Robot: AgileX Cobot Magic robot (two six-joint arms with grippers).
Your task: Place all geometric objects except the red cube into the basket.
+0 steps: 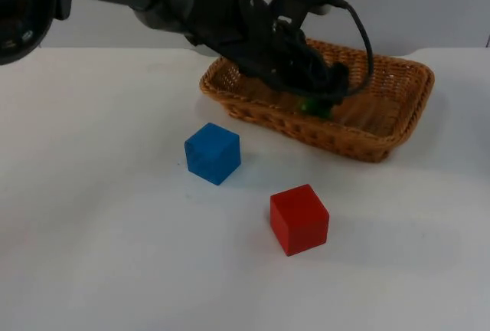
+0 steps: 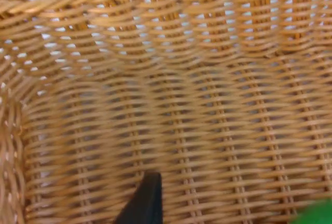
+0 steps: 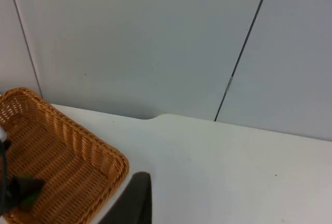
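I am taking the wicker basket (image 1: 383,128) as my landmark and going from left to right. In front of the basket's left end and nearer to me, the blue cube (image 1: 213,152) is resting on the white bench (image 1: 92,216), apart from everything. To the right of it, in front of the basket's near wall, the red cube (image 1: 299,218) is sitting alone; this one I am leaving where it is.

The left hand (image 1: 325,93) is reaching over the basket's left rim and hanging low inside it. A green object (image 1: 314,106) is showing just under the hand, inside the basket, and the left wrist view is catching a green edge (image 2: 317,214) against the woven floor (image 2: 171,120). I cannot tell if the fingers are wide, narrow, or holding the green piece, because the arm is covering them.

I am judging that the step in hand is the drop of the green piece. To do it well, I am keeping the hand low over the floor and away from the near wall, opening fully, then lifting straight up so nothing is catching the rim. The blue cube is not yet in.

The right hand (image 3: 136,203) is waiting beside the basket's right end, above the bench; I cannot tell its opening either.
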